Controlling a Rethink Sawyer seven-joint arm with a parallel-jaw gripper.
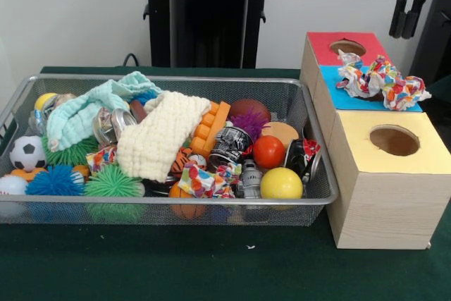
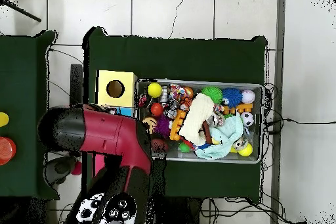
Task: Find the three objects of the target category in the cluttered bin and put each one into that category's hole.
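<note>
A crumpled multicoloured cloth [image 1: 381, 82] lies on the blue middle section of the wooden box [image 1: 384, 209], its long axis running left to right, over where a hole would be. One red-section hole [image 1: 347, 47] and one yellow-section hole [image 1: 394, 140] stay uncovered. The wire bin [image 1: 42, 211] on the green counter [image 1: 211, 269] holds a cream cloth [image 1: 163, 134], two green spiky balls and more. The jaws [image 1: 407, 12] hang shut and hold nothing near the white wall.

Below the black gripper [image 1: 406, 10]: a confetti-patterned crumpled cloth [image 1: 380, 81] on the blue panel [image 1: 352, 96], with red [image 1: 331, 46] and yellow [image 1: 394, 151] panels either side.
</note>
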